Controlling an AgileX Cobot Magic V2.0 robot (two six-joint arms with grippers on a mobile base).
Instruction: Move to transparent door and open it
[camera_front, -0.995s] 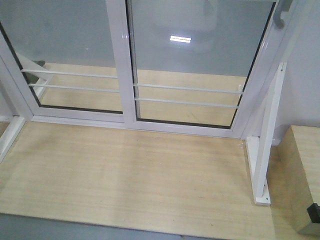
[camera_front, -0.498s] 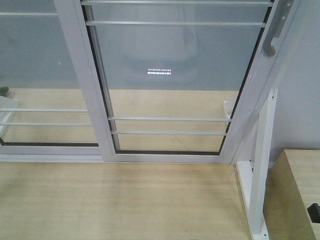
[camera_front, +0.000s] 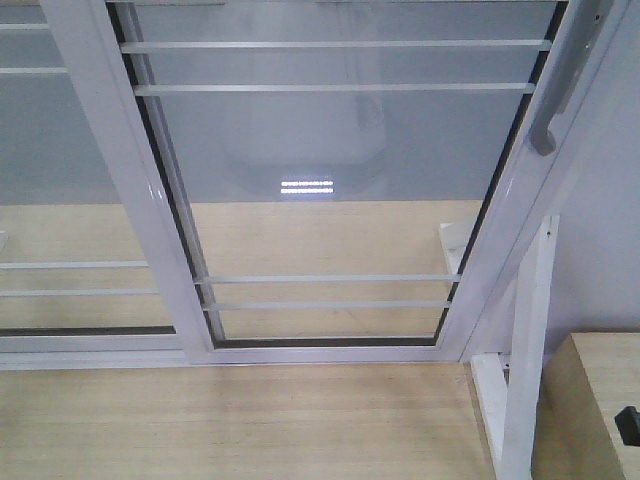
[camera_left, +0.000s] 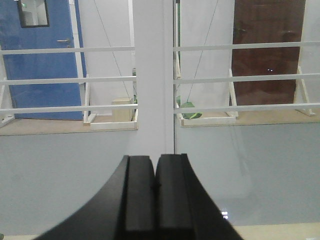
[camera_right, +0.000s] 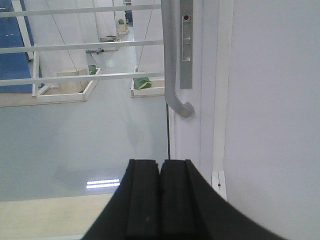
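The transparent door (camera_front: 330, 180) is a clear-glass panel in a white frame with thin white horizontal bars, filling the middle of the front view. Its curved grey pull handle (camera_front: 560, 90) is at the upper right. In the right wrist view the handle (camera_right: 172, 60) and the lock plate (camera_right: 186, 45) stand ahead and above my right gripper (camera_right: 160, 165), which is shut and empty, apart from the handle. My left gripper (camera_left: 155, 160) is shut and empty, facing the white frame post (camera_left: 152, 75) between two glass panels.
A similar glass panel without a handle (camera_front: 60, 200) stands at the left. A white angled support bracket (camera_front: 525, 350) and a wooden box (camera_front: 590, 410) are at the lower right. The light wooden floor (camera_front: 250, 420) runs up to the door sill.
The door has come closer and larger in the front view. The sill has dropped lower in frame, and the handle has come further into view.
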